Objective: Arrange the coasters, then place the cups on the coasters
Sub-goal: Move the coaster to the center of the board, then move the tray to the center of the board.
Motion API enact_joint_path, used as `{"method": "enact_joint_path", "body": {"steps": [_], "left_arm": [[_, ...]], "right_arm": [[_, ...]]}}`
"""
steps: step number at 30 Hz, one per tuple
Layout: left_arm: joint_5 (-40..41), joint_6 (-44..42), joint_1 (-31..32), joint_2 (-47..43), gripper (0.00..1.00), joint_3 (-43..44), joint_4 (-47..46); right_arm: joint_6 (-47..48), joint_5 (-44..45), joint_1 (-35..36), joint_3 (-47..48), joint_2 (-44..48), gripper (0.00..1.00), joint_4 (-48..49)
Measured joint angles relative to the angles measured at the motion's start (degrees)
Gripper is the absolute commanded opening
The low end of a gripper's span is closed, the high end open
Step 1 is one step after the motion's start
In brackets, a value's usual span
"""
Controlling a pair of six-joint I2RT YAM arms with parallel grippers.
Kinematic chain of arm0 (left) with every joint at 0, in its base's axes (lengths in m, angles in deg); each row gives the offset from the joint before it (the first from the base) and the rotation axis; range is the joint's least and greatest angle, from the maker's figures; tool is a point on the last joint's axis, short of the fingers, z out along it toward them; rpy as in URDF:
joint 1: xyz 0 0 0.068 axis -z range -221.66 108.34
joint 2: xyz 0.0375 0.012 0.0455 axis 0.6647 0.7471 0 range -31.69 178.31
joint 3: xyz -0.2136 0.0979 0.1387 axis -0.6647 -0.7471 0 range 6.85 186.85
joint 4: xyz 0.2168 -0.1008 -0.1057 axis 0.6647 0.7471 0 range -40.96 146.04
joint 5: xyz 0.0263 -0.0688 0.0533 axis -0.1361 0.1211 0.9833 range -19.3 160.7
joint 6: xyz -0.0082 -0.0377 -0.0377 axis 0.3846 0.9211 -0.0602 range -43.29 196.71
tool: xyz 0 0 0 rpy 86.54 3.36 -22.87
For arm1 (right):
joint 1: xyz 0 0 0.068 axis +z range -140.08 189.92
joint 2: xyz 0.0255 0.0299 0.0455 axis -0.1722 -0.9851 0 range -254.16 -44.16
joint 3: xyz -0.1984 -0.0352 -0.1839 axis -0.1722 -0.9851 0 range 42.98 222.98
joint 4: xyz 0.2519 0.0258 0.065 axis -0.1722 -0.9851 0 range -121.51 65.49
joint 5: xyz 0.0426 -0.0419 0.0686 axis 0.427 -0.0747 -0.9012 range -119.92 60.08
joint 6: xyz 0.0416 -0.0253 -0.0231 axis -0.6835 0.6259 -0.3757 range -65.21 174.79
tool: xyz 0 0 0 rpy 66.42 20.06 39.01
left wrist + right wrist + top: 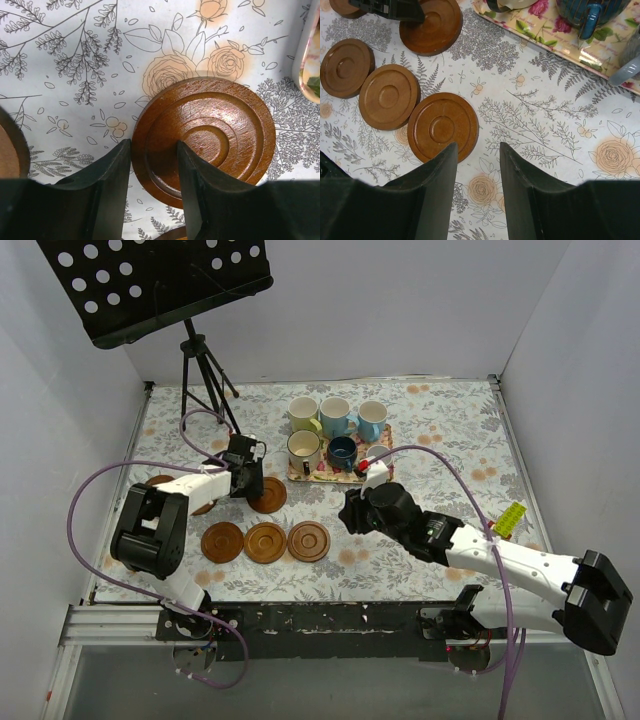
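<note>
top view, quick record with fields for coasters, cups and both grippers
row: three coasters side by side, bare
fourth coaster: behind the row, under the left gripper
left gripper: jaws astride that coaster's rim, grip unclear
right gripper: open, empty, by the row's right end
cups: six, all on the floral tray, none on a coaster
more coasters: two, partly hidden by left arm

I'm working in a lab test booth: plain white panels (pixel 570 330) wall in the floral-clothed surface (pixel 450 430), with a perforated black stand (pixel 150 285) on a tripod (pixel 200 375) beyond my left pincer (pixel 255 485).
</note>
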Motion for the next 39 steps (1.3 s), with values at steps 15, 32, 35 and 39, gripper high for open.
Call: {"method": "enact_joint_path", "body": {"steps": [15,32,35,39], "left_arm": [[-3.78,0.24,2.64,-0.02,0.1,0.02,0.15],[-8.17,3.26,5.2,0.52,0.09,0.76,0.15],[-8.5,3.63,5.44,0.55,0.09,0.76,0.13],[-8.59,3.74,5.55,0.55,0.09,0.76,0.13]], "right_arm": [[-0.81,-1.57,0.02,3.28,-8.94,0.5,-0.13],[0.15,-3.04,-0.42,10.99,-22.32,0.64,2.45],[0.26,-3.69,-1.33,12.79,-25.55,0.64,3.89],[0.24,-3.58,-3.65,12.94,-27.65,0.61,4.52]]}}
